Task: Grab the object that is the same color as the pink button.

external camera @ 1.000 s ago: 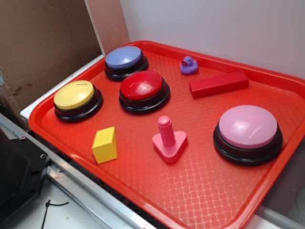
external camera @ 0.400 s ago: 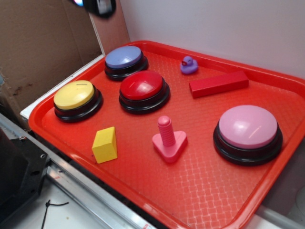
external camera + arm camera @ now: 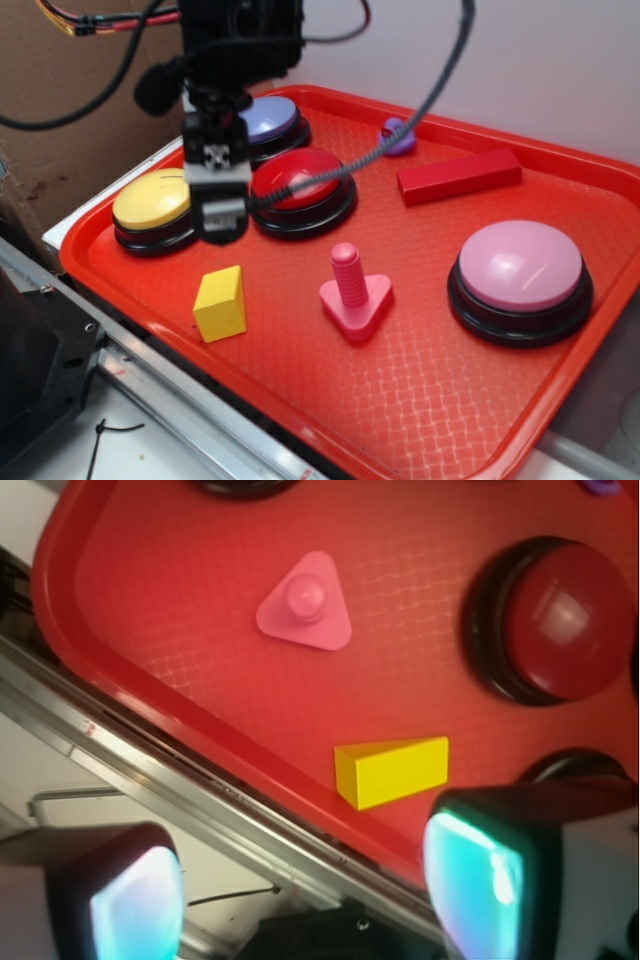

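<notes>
Gripper: the gripper hangs over the left part of the tray, between the yellow button and the red button, pointing down; in the wrist view its two fingers stand wide apart with nothing between them.
Fingertips: pale, glowing cyan pads at the bottom corners of the wrist view.
Yellow cube: the yellow cube lies on the tray floor just in front of the gripper, near the front rim; in the wrist view it sits just above the fingers.
Pink peg toy: the pink peg toy stands upright on its flat triangular base, mid-tray, to the right of the cube and apart from it; untouched, well clear of the fingers.
Pink button: the pink button sits at the right side of the tray.
Yellow button: partly hidden behind the gripper.
Red button: mid-left, crossed by a black cable.
Lavender-blue button: behind the arm.
Red block: the red block lies flat towards the back.
Purple toy: a small purple toy at the back, half hidden by the cable.
Tray: red tray with a textured floor.
</notes>
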You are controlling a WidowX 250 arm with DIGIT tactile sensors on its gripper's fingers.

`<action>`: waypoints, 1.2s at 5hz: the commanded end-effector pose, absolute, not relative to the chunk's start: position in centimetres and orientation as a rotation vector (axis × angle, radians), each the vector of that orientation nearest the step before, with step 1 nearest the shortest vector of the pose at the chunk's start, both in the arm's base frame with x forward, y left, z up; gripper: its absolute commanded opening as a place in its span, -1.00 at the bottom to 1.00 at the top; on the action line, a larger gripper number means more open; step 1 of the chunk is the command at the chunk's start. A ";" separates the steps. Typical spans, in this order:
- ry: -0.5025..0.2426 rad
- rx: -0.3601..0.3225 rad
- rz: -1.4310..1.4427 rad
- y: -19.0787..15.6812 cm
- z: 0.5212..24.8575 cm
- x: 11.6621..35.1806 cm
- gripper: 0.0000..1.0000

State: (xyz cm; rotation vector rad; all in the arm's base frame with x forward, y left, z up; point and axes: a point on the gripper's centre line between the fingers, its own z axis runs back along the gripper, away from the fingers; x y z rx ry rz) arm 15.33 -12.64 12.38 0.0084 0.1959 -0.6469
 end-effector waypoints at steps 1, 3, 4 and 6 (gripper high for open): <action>0.144 0.074 -0.617 -12.1 12.4 15.0 1.00; 0.061 0.141 -0.620 -11.7 12.0 16.9 1.00; -0.011 0.127 -0.617 -11.6 11.1 19.1 1.00; 0.046 0.056 -0.648 -12.4 7.5 20.4 1.00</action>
